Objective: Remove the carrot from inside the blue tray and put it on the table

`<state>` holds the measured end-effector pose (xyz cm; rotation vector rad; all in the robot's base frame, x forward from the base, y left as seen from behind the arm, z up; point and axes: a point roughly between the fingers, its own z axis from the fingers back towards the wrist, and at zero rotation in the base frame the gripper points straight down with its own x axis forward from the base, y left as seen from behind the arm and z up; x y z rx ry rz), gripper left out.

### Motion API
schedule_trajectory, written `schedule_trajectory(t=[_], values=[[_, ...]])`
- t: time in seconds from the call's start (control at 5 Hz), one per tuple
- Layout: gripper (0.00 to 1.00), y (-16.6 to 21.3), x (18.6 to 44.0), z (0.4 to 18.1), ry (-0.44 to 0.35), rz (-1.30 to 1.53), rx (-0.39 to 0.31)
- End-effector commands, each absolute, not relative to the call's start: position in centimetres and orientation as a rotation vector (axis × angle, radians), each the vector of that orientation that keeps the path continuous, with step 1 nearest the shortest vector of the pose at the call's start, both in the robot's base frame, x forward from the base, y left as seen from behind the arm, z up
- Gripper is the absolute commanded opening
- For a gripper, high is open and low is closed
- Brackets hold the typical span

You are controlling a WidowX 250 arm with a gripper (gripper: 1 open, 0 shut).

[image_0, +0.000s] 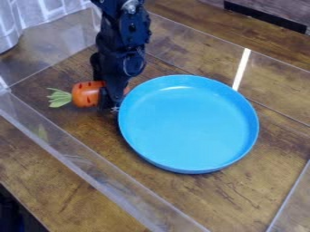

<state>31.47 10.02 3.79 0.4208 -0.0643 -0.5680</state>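
The orange carrot (pixel 85 92) with pale green leaves pointing left is at the wooden table (pixel 182 45), just left of the blue tray (pixel 189 120), outside its rim. My black gripper (pixel 111 93) comes down steeply from above and is shut on the carrot's right end. The tray holds nothing. Whether the carrot rests on the wood or hangs just above it I cannot tell.
A clear plastic barrier (pixel 72 154) runs along the near left edge of the table, close to the carrot's leaves. A bright glare streak (pixel 242 68) lies on the wood behind the tray.
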Motion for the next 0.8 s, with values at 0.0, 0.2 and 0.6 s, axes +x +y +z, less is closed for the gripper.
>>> schedule_trajectory(t=[0.0, 0.2, 0.6], values=[[0.0, 9.7, 32.5, 4.9, -0.106, -0.599, 0.461], [0.0, 10.0, 32.6, 4.6, -0.098, -0.619, 0.477], [0.0, 10.5, 32.8, 3.8, -0.082, -0.656, 0.515]])
